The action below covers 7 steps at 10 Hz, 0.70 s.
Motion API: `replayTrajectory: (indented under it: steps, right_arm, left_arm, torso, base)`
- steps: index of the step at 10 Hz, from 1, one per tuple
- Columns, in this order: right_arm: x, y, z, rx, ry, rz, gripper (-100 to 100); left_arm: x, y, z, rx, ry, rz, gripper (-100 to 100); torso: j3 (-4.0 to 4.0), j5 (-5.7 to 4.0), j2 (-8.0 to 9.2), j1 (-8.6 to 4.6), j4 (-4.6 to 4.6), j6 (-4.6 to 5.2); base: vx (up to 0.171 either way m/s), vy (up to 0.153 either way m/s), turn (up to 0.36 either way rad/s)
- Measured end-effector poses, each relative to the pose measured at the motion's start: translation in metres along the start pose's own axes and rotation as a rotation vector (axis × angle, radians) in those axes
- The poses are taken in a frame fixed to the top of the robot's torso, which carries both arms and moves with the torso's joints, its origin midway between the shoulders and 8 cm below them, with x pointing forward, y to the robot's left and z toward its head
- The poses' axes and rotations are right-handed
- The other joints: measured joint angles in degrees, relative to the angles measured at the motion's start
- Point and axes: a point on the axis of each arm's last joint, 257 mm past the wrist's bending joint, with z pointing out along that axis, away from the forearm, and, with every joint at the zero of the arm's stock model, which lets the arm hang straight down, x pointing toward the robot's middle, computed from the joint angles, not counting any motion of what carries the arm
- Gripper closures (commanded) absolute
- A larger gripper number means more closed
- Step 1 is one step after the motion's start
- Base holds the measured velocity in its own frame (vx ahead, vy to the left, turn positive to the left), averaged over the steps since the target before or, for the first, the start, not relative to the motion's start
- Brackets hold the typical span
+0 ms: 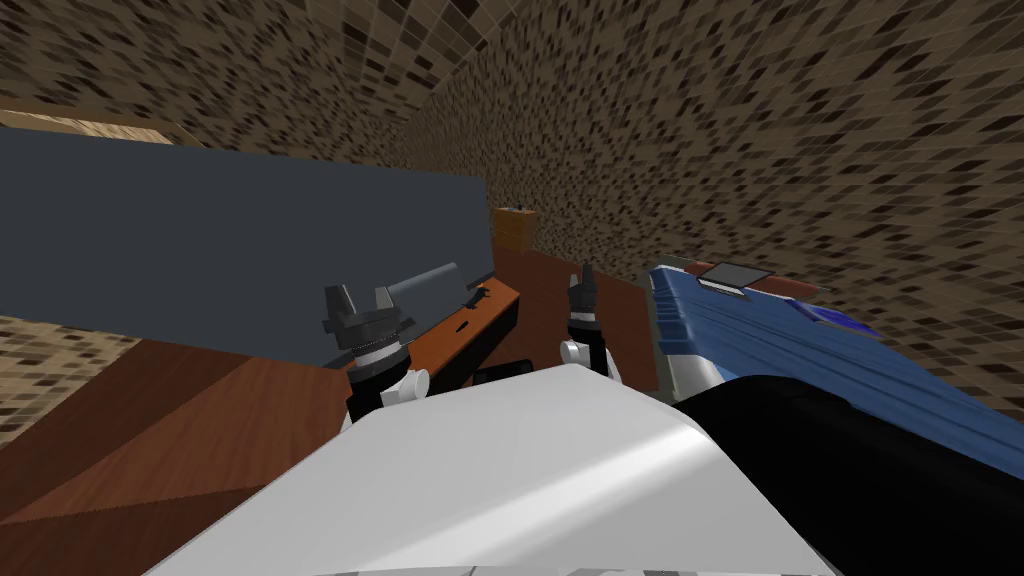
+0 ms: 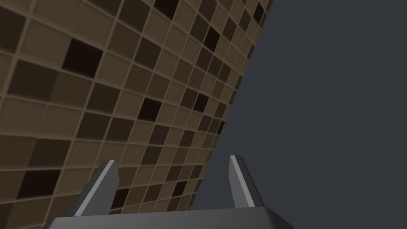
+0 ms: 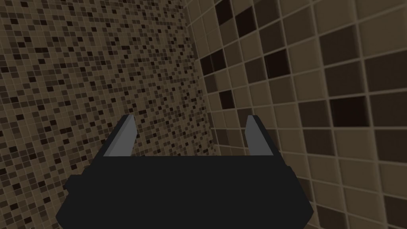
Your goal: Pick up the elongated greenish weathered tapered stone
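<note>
Small dark things are seen lying on the brown worktop (image 1: 470, 335), close to the big dark grey board (image 1: 200, 240) that stands along it. One of them is likely the stone that is wanted, though no green can be made out on it from here. The left hand (image 1: 357, 300) is held just beside the board, with its two fingers spread wide and nothing between them. It is pointed up at the wall and the board, not down at the stone. The right hand (image 1: 583, 282) is held up between the worktop and the blue bed (image 1: 800, 350), and it is wide open and empty too. Nothing is gripped yet. A few things could go wrong from here. The stone is so close to the board that a finger could be knocked against the board when the hand is turned and brought down. The stone could be pushed along the worktop and not caught. If it is squeezed on its thin end, it could slip out.
</note>
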Motion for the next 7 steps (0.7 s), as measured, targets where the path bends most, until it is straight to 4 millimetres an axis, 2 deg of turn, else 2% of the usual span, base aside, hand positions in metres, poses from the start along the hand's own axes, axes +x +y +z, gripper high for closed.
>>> replayTrajectory:
  steps: [2,4,7]
  right_arm:
    - [0.000,0.000,0.000,0.000,0.000,0.000,0]
    - [0.000,0.000,0.000,0.000,0.000,0.000,0]
    - [0.000,0.000,0.000,0.000,0.000,0.000,0]
  left_arm:
    - [0.007,0.017,-0.005,-0.045,0.026,-0.053,-100]
    - [0.013,0.042,-0.007,-0.105,0.049,-0.118,-100]
    - [0.023,0.094,-0.019,-0.233,0.072,-0.234,-100]
  torso:
    - [0.03,0.02,0.06,0.07,0.01,0.01]
    - [0.04,0.03,0.07,0.15,0.01,0.02]
    - [0.03,0.05,0.05,0.21,0.01,0.01]
  base:
    - [-0.020,0.021,-0.088]
    - [-0.024,0.038,-0.116]
    - [-0.018,0.047,-0.133]
